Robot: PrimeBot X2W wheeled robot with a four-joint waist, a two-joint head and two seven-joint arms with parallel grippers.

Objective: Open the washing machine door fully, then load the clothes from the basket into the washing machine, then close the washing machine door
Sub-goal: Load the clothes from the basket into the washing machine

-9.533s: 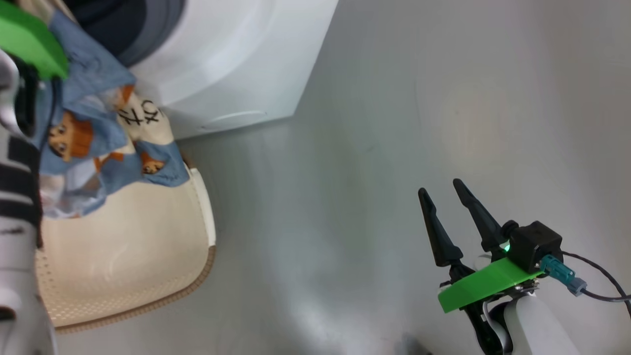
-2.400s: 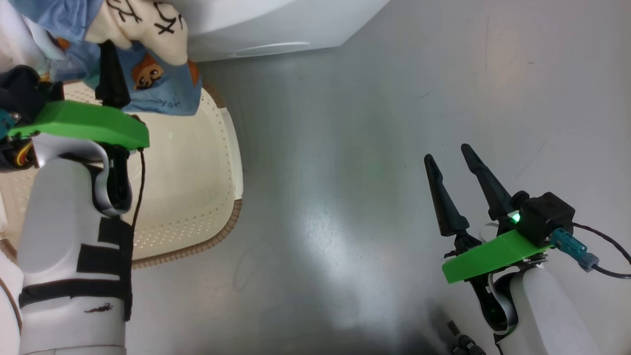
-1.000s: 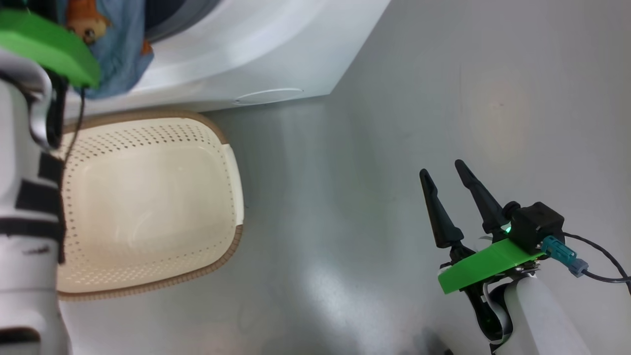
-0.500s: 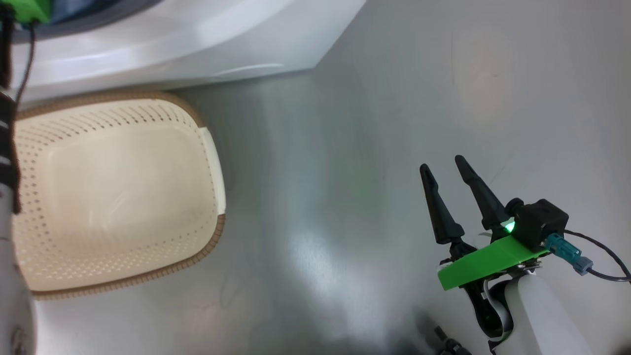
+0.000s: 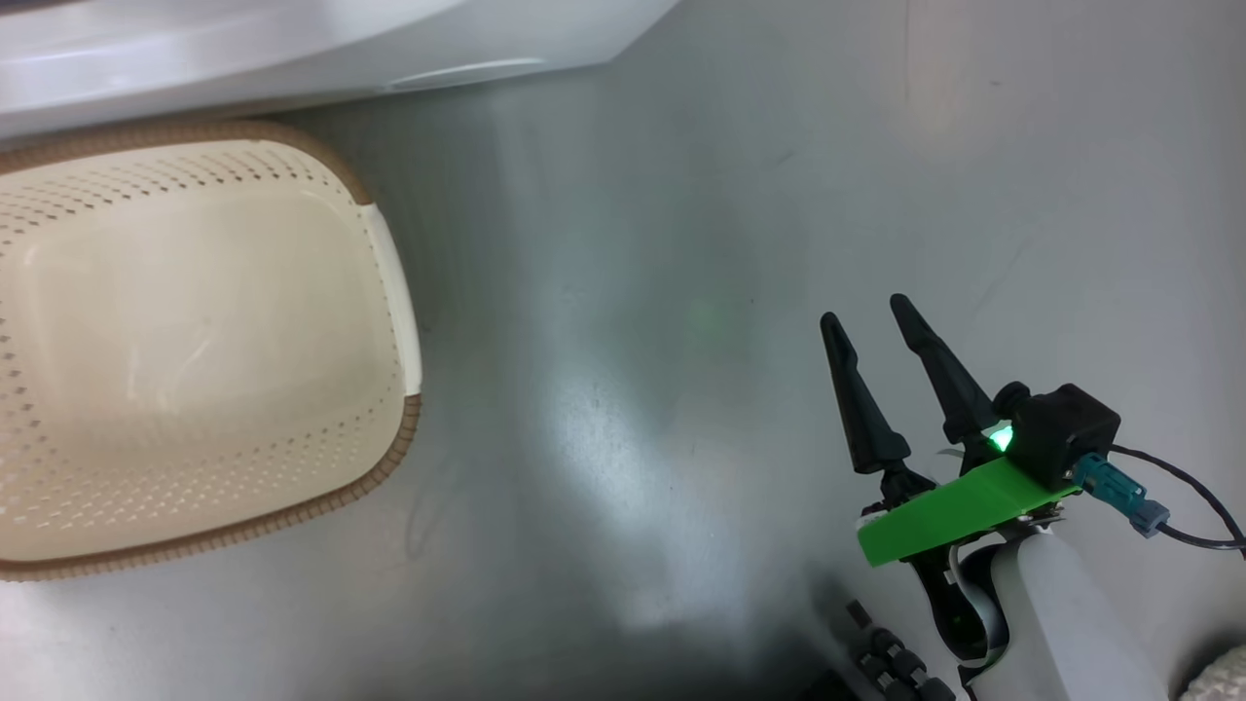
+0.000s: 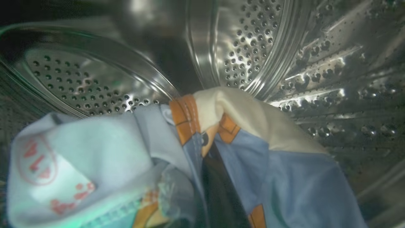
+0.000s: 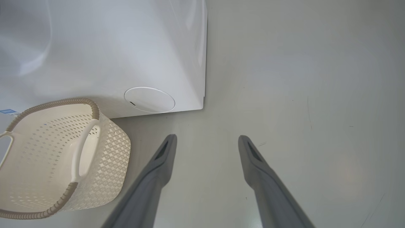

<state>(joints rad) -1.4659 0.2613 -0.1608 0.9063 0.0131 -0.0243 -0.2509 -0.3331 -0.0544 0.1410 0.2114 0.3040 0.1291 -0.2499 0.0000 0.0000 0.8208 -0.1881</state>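
The left gripper (image 6: 211, 158) is deep inside the drum (image 6: 253, 41) of the washer (image 5: 292, 49), its jaws closed on the clothes (image 6: 110, 142). In the left wrist view the bunched fabric wraps round the dark fingers (image 6: 221, 186) and hides their tips. The bundle is light blue, with a cream fold at the top, orange-brown print beside it and a pale patch with red marks at the left. It hangs in front of the holed steel wall; whether it touches the drum I cannot tell.

The basket (image 5: 394, 292) stands on the grey floor (image 5: 633, 292) just in front of the washer's lower edge, its cream bottom and holed walls showing bare inside the brown rim. In the right wrist view the basket (image 7: 104, 148) sits below and left of the round cap (image 7: 149, 99), with a blue label (image 7: 8, 111) at the far left edge of the washer (image 7: 126, 47).

The right gripper (image 5: 861, 308) is well apart from the basket, over bare floor, jaws spread wide and holding nothing. Its wrist view shows the gripper (image 7: 207, 136) with only floor between the fingers. A green plate (image 5: 949, 506) and a dark cable (image 5: 1188, 511) sit at that wrist
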